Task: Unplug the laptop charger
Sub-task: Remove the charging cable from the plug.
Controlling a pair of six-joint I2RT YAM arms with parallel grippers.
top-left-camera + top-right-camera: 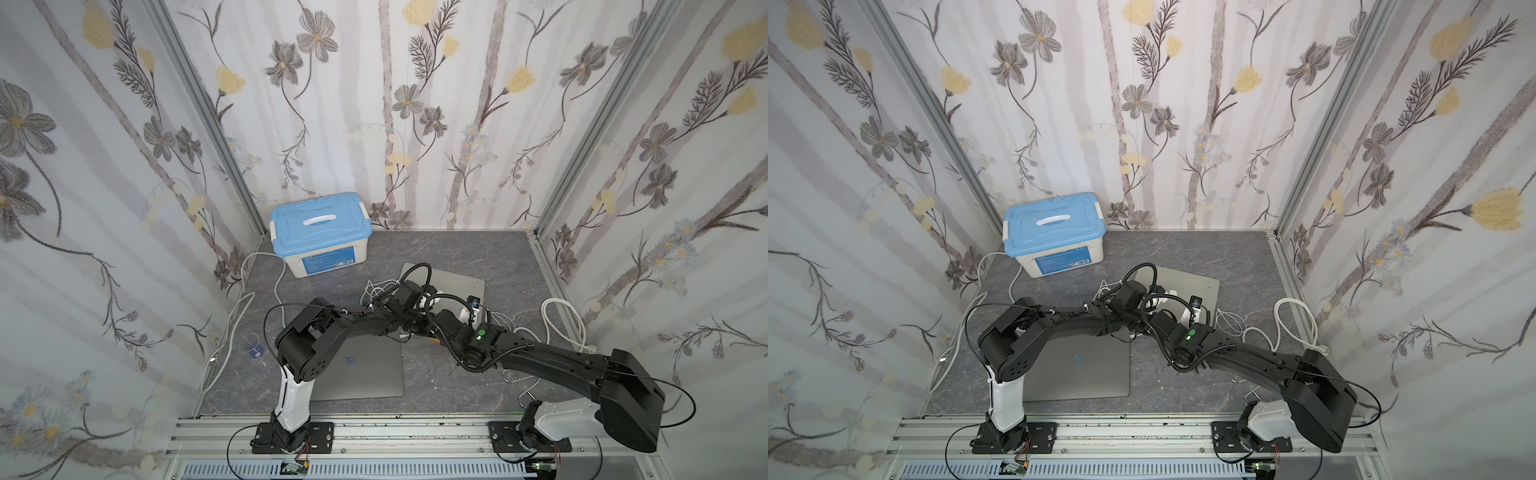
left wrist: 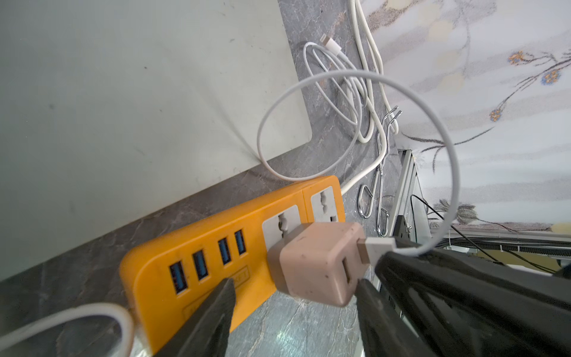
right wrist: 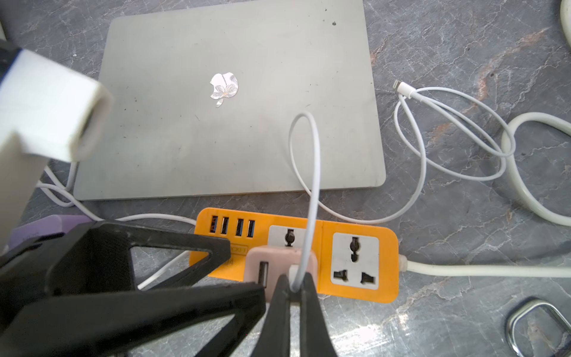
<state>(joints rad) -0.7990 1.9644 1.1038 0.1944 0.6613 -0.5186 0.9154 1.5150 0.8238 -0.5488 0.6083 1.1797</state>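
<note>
A pinkish charger cube (image 2: 315,262) sits plugged into an orange power strip (image 2: 197,235) in front of a closed grey laptop (image 3: 247,123). A white cable (image 3: 312,173) loops up from the cube's USB plug. My right gripper (image 3: 293,281) is shut on that plug right at the cube (image 3: 265,256). My left gripper (image 2: 295,284) is open astride the cube. One of its fingers (image 2: 222,296) is over the strip's USB end and the other is at the cube's port face. In both top views the arms cover the cube and both grippers.
A second closed laptop (image 1: 365,374) lies near the front. A blue-lidded box (image 1: 320,232) stands at the back left. A thick white cord (image 3: 463,270) leaves the strip (image 3: 386,278), a loose thin cable (image 3: 448,139) lies coiled beside it, and metal clips (image 2: 380,185) lie nearby.
</note>
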